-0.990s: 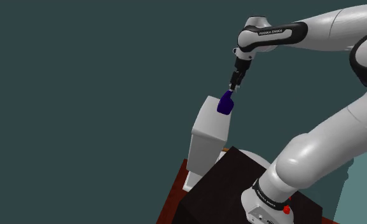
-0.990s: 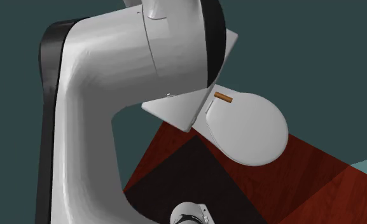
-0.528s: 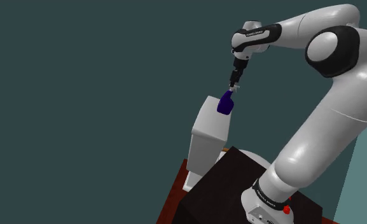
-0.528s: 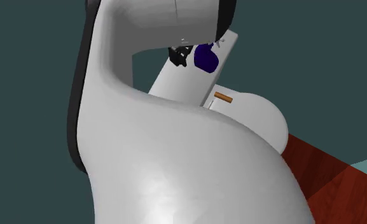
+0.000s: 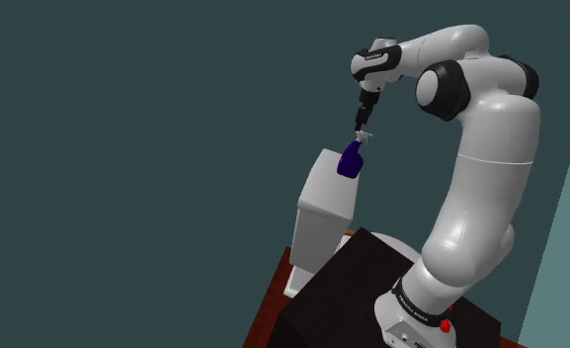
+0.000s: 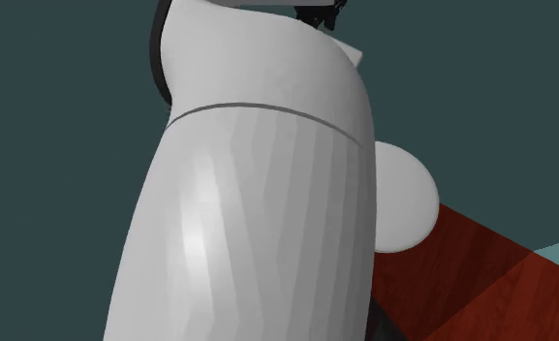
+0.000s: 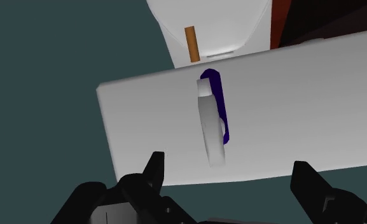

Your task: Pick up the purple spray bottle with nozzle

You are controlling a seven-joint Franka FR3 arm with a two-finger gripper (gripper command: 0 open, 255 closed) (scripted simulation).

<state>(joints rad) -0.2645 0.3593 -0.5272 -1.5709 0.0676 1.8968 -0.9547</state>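
The arm's elbow has swung upright since half a second ago; the purple spray bottle stays put. A white block rises from the reddish-brown tabletop against a dark teal background. The bottle stands atop the block, its long axis leaning toward 1 o'clock, nozzle uppermost, with the hand just above, fingers apart, clasping nothing.

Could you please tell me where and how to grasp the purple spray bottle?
Probably from above: clasp the slim dark-purple spray bottle across its flat sides below the grey nozzle; it stands upright on the white box, narrow between the open black claw.
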